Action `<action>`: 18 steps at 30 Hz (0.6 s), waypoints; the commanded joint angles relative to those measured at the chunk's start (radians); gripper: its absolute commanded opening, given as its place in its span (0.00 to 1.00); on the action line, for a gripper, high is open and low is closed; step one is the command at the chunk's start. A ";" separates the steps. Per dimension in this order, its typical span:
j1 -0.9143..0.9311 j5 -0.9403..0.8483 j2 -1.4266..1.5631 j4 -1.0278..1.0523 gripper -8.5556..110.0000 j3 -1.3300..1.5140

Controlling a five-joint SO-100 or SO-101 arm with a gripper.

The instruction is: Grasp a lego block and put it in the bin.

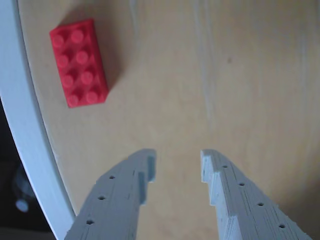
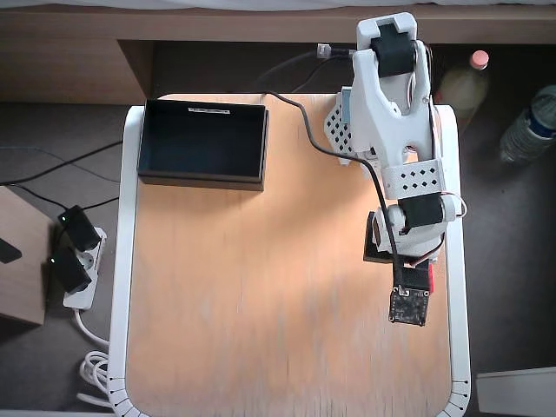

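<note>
Wrist view: tool (image 1: 177,165) with its two grey fingers (image 1: 122,192) spread apart, nothing between them but bare wood. Hanging over the table (image 1: 200,90), not touching the lego block (image 1: 78,62). Red block lying flat on the wood, studs up, up and to the left of the fingers, well clear of both. Sitting near the table's white rim (image 1: 25,135), which curves down the left side of this view.

Overhead view: white arm (image 2: 395,113) reaching down along the right side of the table (image 2: 261,295). Tool itself hidden under the arm and the small camera board (image 2: 408,307). Only a tiny bit of red (image 2: 430,278) peeking out by the arm's lower end, close to the table's right rim; likely the block, too small to tell for sure. Black cable (image 2: 347,156) running along the arm.

The bin (image 2: 202,143) standing at the top left corner of the table, open on top, dark inside, with a thin white strip (image 2: 208,110) on its far rim. Nothing seen inside. Bin and block well apart, on opposite sides of the table.

Off the table: power strip (image 2: 74,261) on the floor at left, bottles (image 2: 465,82) at upper right.
</note>
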 commanded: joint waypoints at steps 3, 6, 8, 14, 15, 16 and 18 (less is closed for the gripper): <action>-0.014 -0.009 -0.028 -0.080 0.21 -0.124; -0.011 0.000 -0.049 -0.107 0.27 -0.124; -0.011 0.012 -0.060 -0.121 0.28 -0.124; -0.017 0.014 -0.087 -0.170 0.29 -0.124; -0.017 0.014 -0.095 -0.175 0.29 -0.124; -0.017 0.014 -0.104 -0.183 0.29 -0.124; -0.018 0.012 -0.121 -0.199 0.29 -0.124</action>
